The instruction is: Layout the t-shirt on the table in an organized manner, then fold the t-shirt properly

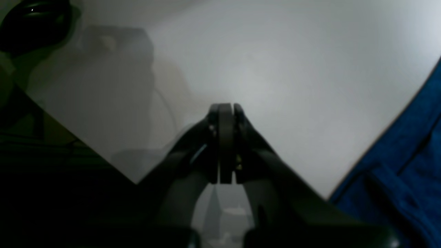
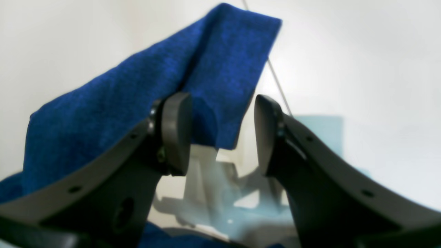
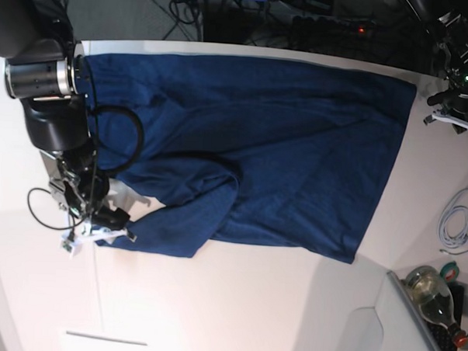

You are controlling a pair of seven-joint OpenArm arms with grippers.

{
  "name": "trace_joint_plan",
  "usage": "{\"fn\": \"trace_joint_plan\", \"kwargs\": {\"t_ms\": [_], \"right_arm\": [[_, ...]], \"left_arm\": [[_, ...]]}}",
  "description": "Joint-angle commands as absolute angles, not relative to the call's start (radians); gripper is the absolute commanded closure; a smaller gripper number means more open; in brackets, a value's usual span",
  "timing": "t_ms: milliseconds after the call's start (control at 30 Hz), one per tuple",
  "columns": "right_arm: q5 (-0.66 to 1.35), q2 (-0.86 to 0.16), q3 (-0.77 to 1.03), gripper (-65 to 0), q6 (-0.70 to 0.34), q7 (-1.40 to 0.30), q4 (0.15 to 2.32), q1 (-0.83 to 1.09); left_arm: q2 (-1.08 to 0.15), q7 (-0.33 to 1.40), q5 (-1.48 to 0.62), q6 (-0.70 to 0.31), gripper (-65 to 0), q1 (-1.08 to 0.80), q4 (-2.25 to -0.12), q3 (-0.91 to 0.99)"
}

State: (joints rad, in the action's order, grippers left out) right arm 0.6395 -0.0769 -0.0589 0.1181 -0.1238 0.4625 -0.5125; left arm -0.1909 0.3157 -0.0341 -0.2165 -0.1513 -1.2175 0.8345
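White table fills lower frame of base view. Blue t-shirt spread flat across top and middle. Right gripper partly open, cloth corner between fingers, touching one pad only. Left gripper pressed closed, holds nothing, over bare table.

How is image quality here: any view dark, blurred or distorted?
Left wrist view: dim and murky, with the left gripper a dark silhouette. Right wrist view: bright, but the t-shirt and right gripper are soft, close-range blurred. Base view: sharpest, evenly lit, table edges bowed.
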Motion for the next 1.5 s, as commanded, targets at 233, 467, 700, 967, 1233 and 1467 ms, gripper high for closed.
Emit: {"fn": "trace_joint_plan", "kwargs": {"t_ms": [233,467,700,967,1233,1467], "right_arm": [[0.645,-0.067,-0.061,-3.9,0.107,-0.157,0.444,-0.541],[0.644,-0.090,-0.062,-2.3,0.104,-0.162,0.552,-0.556],[0.644,-0.137,-0.288,-2.3,0.104,-0.159,0.704,-0.598],[0.644,-0.139,-0.328,-2.3,0.045,-0.166,0.863,-0.593],[0.644,-0.139,-0.417,-2.3,0.018,-0.320,1.297,-0.424],[0.645,-0.081,-0.484,-2.3,0.022,-0.426,1.549,-0.335]], "left_arm": [[-0.222,0.289,-0.039,-0.216,0.0,-0.130,-1.170,0.837],[-0.222,0.289,-0.039,-0.216,0.0,-0.130,-1.178,0.837],[-0.222,0.289,-0.038,-0.216,0.0,-0.130,-1.178,0.837],[-0.223,0.292,-0.038,-0.216,0.0,-0.131,-1.179,0.840],[-0.223,0.289,-0.038,-0.216,0.0,-0.131,-1.179,0.843],[-0.223,0.294,-0.038,-0.216,0.0,-0.128,-1.198,0.839]]}}
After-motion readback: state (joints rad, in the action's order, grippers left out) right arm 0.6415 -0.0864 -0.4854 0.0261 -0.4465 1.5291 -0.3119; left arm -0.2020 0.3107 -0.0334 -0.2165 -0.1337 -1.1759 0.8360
